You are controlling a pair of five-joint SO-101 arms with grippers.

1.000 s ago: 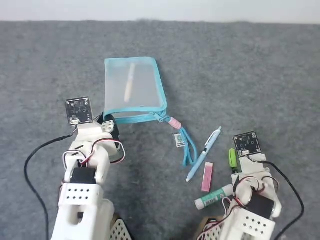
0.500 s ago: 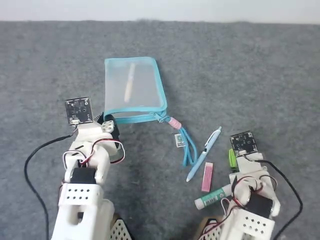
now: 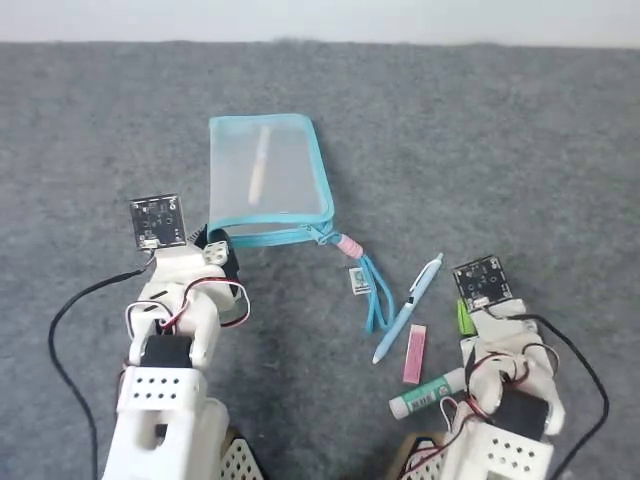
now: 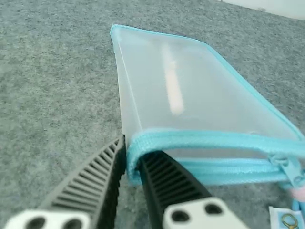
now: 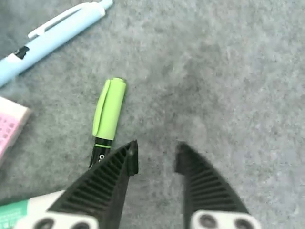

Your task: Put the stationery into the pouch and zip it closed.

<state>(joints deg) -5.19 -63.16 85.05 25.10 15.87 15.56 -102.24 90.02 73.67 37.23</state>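
Pinching hard, my left gripper [image 4: 131, 153] has its two ribbed jaws pressed together on the corner of the pouch [image 4: 190, 95], right where the turquoise zipper [image 4: 214, 140] ends. That corner is lifted a little off the grey carpet [image 4: 52, 81]. The pouch is a frosted, see-through bag with turquoise edging, and its mouth faces my arms. Through its wall I can see one pale stick [image 4: 172, 88] lying lengthwise inside.

From the high view, the other end of the zipper carries a pink charm [image 3: 349, 245], a small white tag [image 3: 359, 280] and a blue strap [image 3: 378, 298] that trails across the carpet towards my right arm.

My right gripper [image 5: 156, 152] hangs low over bare carpet with its jaws spread and nothing between them. Just beside one jaw lies the green highlighter [image 5: 109, 107], its cap pointing away from me. It is close to the jaw but outside the gap.

Beyond the highlighter sits the light blue pen [image 5: 52, 28], lying at a slant. The pink eraser [image 3: 414, 352] is between the pen's tip and the glue stick [image 3: 428, 393], which lies nearest the base of my right arm. All four of these lie on the carpet outside the pouch, well apart from its mouth.
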